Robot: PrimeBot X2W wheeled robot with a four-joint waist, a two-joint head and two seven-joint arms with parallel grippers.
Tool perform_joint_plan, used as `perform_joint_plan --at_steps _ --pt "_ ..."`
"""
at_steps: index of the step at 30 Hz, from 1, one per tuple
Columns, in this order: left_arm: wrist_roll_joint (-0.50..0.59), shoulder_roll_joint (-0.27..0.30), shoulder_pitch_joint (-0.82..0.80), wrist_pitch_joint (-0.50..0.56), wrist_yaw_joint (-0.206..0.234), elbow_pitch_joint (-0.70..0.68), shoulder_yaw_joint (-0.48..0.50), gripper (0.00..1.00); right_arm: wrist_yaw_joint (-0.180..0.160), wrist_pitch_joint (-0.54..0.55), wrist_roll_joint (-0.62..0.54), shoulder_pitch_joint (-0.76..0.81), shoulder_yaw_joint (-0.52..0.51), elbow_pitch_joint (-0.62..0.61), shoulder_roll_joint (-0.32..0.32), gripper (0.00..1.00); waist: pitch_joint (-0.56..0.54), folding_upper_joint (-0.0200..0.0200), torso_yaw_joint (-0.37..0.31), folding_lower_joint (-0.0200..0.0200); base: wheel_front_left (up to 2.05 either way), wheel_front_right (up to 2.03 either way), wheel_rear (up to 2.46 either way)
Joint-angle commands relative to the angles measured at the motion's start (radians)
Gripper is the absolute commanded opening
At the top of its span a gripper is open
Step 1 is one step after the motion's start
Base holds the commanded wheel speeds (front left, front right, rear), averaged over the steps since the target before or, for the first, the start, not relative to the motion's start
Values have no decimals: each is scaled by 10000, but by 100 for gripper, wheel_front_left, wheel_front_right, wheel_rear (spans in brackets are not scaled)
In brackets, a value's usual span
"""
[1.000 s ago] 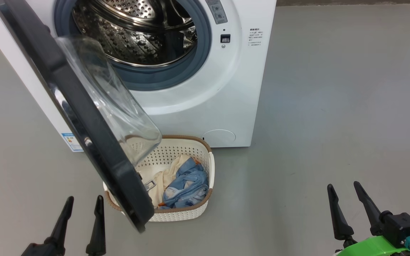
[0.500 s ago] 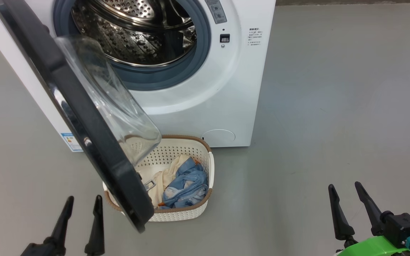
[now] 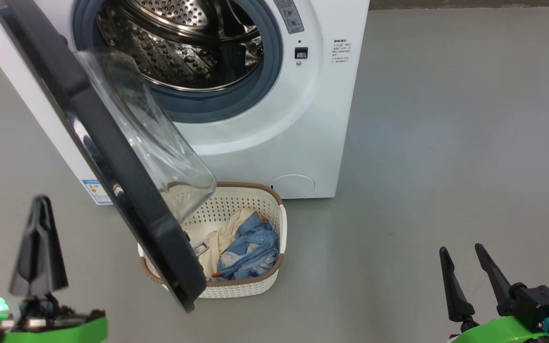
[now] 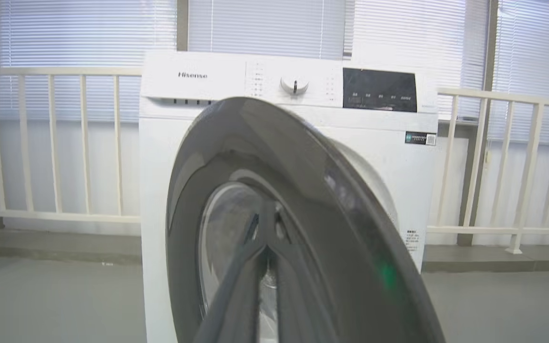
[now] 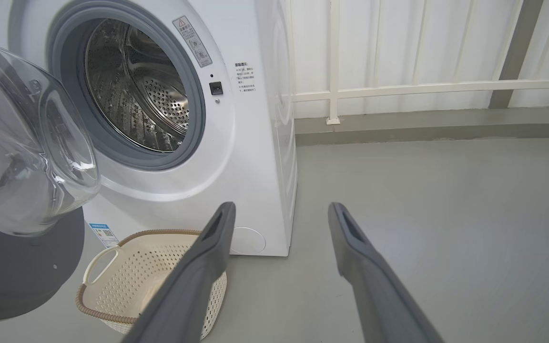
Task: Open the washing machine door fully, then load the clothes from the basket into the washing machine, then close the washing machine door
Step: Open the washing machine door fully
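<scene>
Left gripper [image 3: 41, 205], fingers pressed together on nothing, is hovering just left of the washing machine door [image 3: 136, 205]. The door is standing half open, free edge pointing toward the robot, glossy face turned to the gripper. Being stiff and probably slippery, it is likely best pushed on its black rim. Beyond it, the clothes [image 3: 250, 250] are lying in the basket [image 3: 248, 289].

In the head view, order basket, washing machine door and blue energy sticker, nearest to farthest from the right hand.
1. basket, on the floor, left of the right hand.
2. washing machine door, open over the basket's left part.
3. blue energy sticker, farther left, at the washing machine's lower corner.
</scene>
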Motion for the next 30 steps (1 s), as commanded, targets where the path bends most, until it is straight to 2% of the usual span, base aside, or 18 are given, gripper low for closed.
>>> perform_joint_plan --at_steps 1,6,15,21,30 --pt "-3 122 -466 -78 -31 -550 312 0 29 -122 24 -230 267 -246 -46 100 -7 0 -5 0 0 0 0" --pt "109 191 -855 -78 -31 -1961 -560 0 29 -122 73 -224 270 -211 -45 100 -54 0 -22 0 0 0 0" --pt "90 701 -1259 -78 -31 -3134 -3378 0 29 -122 133 -202 323 -177 -44 100 -75 0 -47 0 0 0 0" --pt "51 850 -1171 -78 -31 -2726 -4984 0 29 -122 157 -216 343 -191 -44 100 -4 0 -52 0 0 0 0" --pt "-127 988 -733 -78 -31 -1365 -6329 0 29 -122 199 -224 376 -180 -44 100 85 0 -42 0 0 0 0"
